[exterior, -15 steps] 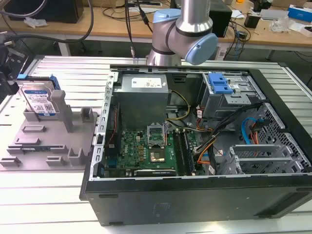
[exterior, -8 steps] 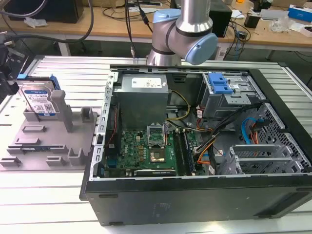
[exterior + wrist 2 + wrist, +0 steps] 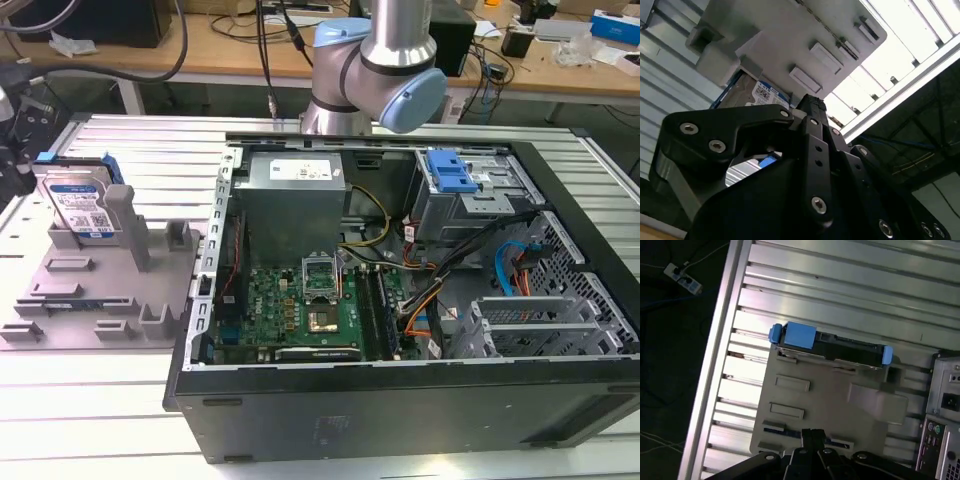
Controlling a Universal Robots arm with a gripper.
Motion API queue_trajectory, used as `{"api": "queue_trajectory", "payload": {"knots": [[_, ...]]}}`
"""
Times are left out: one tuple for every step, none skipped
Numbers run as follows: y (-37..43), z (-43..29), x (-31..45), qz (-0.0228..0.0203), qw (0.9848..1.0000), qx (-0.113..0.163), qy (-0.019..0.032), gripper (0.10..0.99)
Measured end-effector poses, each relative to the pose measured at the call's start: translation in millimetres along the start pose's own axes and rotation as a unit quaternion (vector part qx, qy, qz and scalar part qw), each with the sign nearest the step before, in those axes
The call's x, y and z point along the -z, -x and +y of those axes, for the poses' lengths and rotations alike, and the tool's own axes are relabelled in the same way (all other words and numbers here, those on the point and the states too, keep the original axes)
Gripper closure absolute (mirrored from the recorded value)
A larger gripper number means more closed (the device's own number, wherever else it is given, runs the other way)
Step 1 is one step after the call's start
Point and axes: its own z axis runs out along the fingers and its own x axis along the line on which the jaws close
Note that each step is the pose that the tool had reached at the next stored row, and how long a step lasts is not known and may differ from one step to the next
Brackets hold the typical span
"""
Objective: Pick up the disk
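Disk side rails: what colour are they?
Blue. The rails on the disk show best in the first wrist view.

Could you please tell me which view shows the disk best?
The exterior view: the disk stands in the grey holder, its label visible. The first wrist view shows its edge; the second wrist view, some label.

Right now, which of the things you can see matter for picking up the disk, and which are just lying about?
For the job:
disk, standing in the grey holder
gripper, near the holder

Just lying about:
open computer case
grey power box
blue caddy
circuit board
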Motion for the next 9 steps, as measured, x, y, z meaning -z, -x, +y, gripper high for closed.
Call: {"api": "queue_trajectory", "payload": {"knots": [[0.0, 0.0, 0.0, 0.0004, 1.0, 0.01, 0.0, 0.98], [0.0, 0.0, -0.1, 0.0009, 0.9997, 0.023, 0.0, 0.98], [0.0, 0.0, -0.2, 0.0011, 0.9995, 0.03, 0.0, 0.98], [0.0, 0.0, -0.3, 0.0019, 0.9987, 0.05, 0.0, 0.98], [0.0, 0.0, -0.3, 0.0023, 0.9981, 0.061, 0.0, 0.98], [0.0, 0.0, -0.4, 0.0026, 0.9975, 0.07, 0.0, 0.98], [0.0, 0.0, -0.5, 0.0033, 0.9961, 0.088, 0.0, 0.98], [0.0, 0.0, -0.6, 0.0044, 0.9932, 0.116, -0.0001, 0.98], [0.0, 0.0, -0.6, 0.005, 0.9912, 0.132, -0.0001, 0.98]]}}
